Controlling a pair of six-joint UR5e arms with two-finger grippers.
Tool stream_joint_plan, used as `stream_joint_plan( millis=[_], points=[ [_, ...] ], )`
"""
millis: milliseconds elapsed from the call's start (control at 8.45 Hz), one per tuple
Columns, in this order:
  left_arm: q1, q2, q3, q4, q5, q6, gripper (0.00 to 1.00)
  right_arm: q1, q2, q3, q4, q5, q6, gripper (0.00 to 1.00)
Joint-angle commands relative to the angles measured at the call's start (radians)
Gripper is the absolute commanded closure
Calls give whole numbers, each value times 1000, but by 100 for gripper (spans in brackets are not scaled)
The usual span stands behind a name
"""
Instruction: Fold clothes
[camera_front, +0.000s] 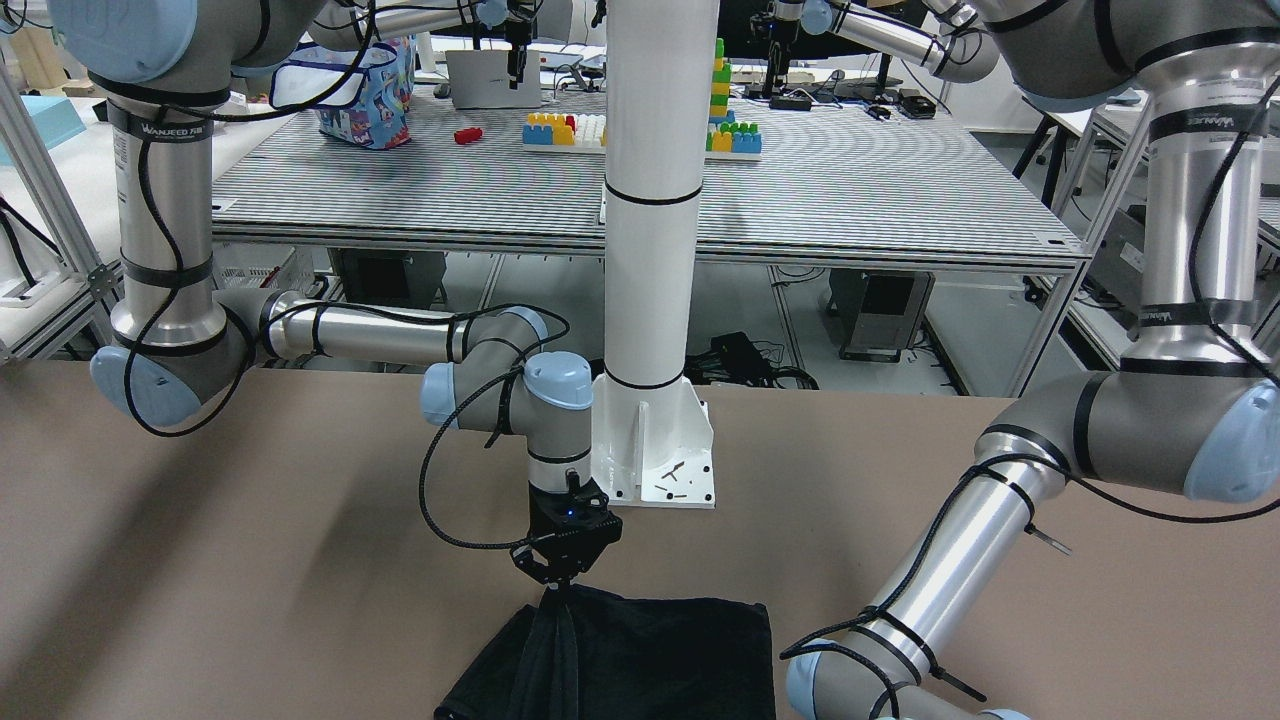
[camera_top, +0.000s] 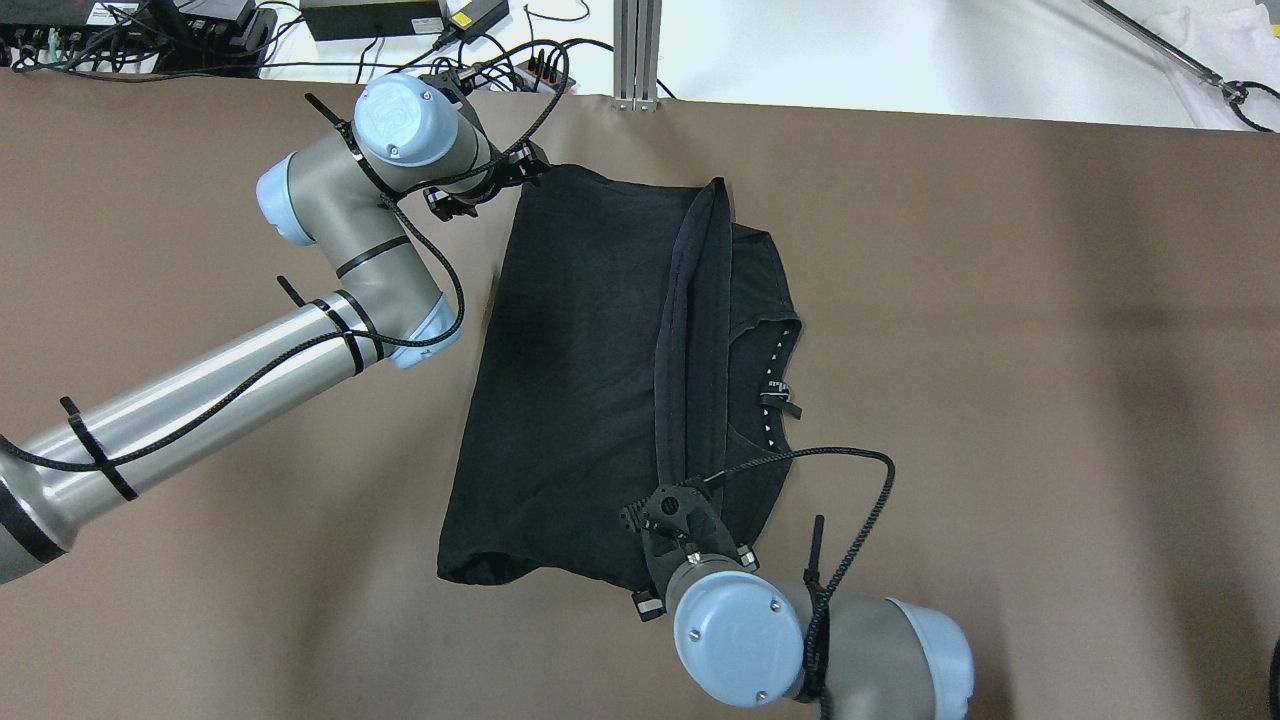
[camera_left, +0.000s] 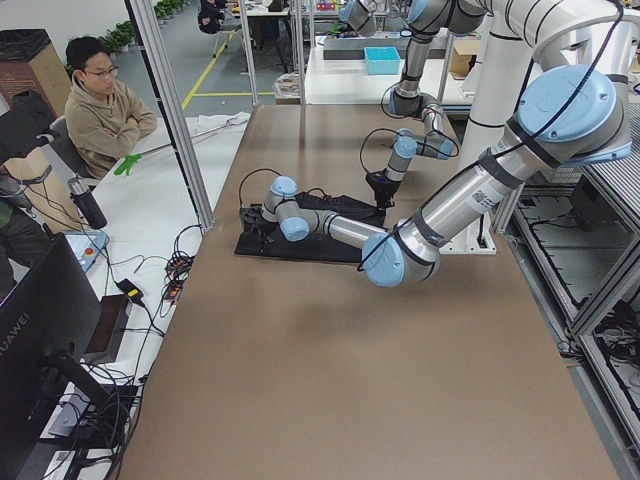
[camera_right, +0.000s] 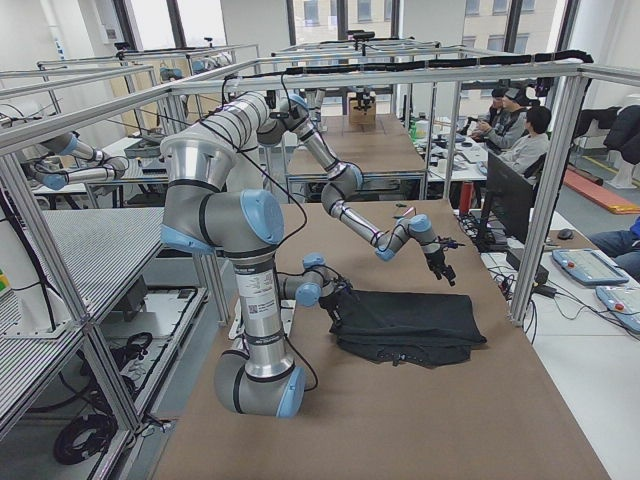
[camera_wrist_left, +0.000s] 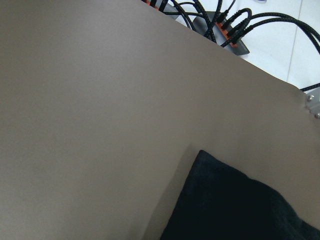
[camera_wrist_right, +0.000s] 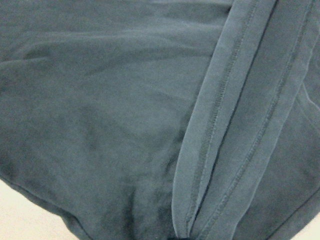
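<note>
Overhead exterior: clothes (camera_top: 570, 380) seemingly mid-fold, right end effector (camera_top: 668, 492) pinching their raised hem, left end effector (camera_top: 520, 172) open and empty.

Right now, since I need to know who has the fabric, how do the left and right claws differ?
The right claw pinches a raised fold of the black garment at its robot-side edge. The left claw sits at the far corner, and it is open and empty. The right claw hangs over cloth, while the left claw is mostly over bare table. Both are at the garment's edges.
</note>
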Motion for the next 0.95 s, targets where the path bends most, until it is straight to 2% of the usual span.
stream_joint_plan(
  millis=[0,118,355,473,591,828],
  points=[
    [6,1,0,-2,2,-5,0,-87,-213,207,-22,-33,172,100],
    [18,-3,0,0,2,-27,0,-191,-232,197,-27,-105,414,100],
    [23,-1,-6,0,2,-34,0,-197,-234,235,-29,-109,439,97],
    [23,-1,-6,0,2,-32,0,-192,-238,237,-27,-109,440,75],
    [23,-1,-6,0,2,-34,0,-192,-264,240,-18,-109,451,5],
    [21,4,-6,0,2,-32,0,-160,-258,238,-18,-106,436,5]
  ],
)
